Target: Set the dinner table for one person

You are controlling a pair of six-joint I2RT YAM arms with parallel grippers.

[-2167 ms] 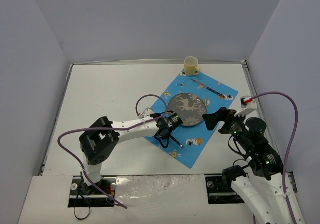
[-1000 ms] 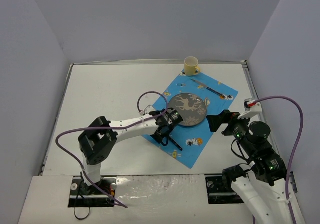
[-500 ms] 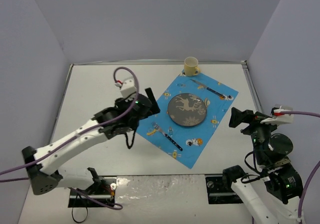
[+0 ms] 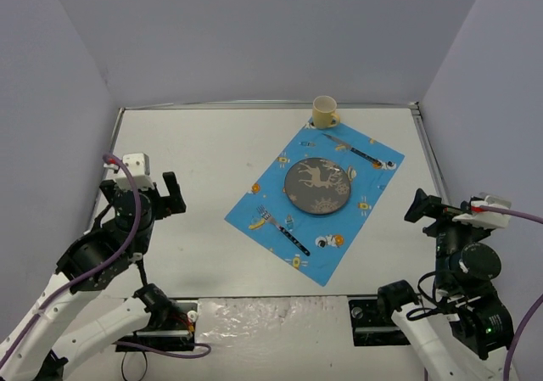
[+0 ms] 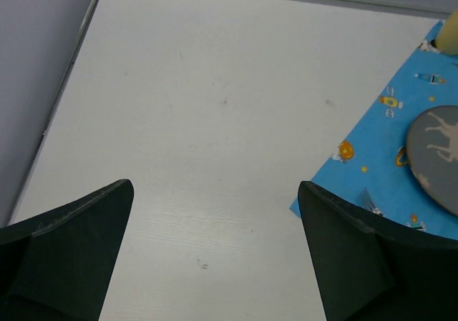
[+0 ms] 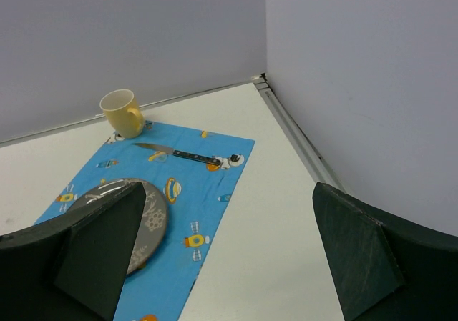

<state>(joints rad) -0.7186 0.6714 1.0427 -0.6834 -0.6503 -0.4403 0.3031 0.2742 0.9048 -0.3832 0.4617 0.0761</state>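
Shows white surface (image 4: 204, 143) filling the floor, bearing blue cloth (image 4: 254, 213) right of centre with grey plate (image 4: 316, 186), fork (image 4: 284, 231), knife (image 4: 352, 150) and yellow mug (image 4: 325, 111). Finds left gripper (image 5: 216, 186) and right gripper (image 6: 229, 189) spread wide, holding nothing. Cuts off plate and mug at left wrist view's edge.

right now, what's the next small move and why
Probably just park; nothing looks left to place. The plate sits in the middle of the cloth, fork on one side, knife on the other, cup at the far corner. The left gripper and right gripper are open, empty and off the cloth.
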